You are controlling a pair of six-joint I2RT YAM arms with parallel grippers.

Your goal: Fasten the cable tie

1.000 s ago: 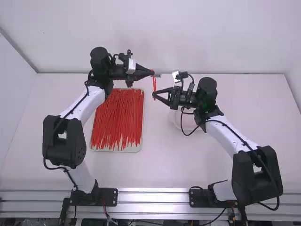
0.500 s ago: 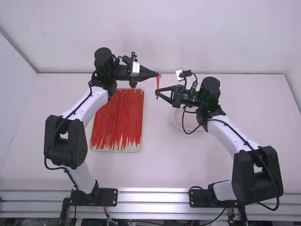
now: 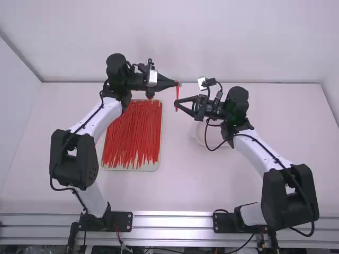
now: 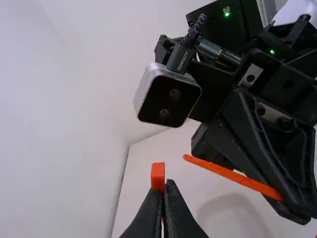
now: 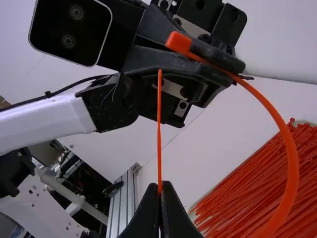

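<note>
Cable tie [image 3: 176,97], red: aloft, bowed, 12 o'clock of white table [image 3: 286,121] centre.
Left gripper [image 3: 177,83]: clamped on its head.
Right gripper [image 3: 175,105]: pinched tight on its tail.
Tray [image 3: 132,169] of spare ties [image 3: 132,135]: 9 o'clock.

Off the far right corner of the tray [image 3: 130,168] on the bench [image 3: 185,169], the left pincer [image 3: 177,83] and right pincer [image 3: 176,106] grip opposite ends of one cable tie [image 3: 176,95].
</note>
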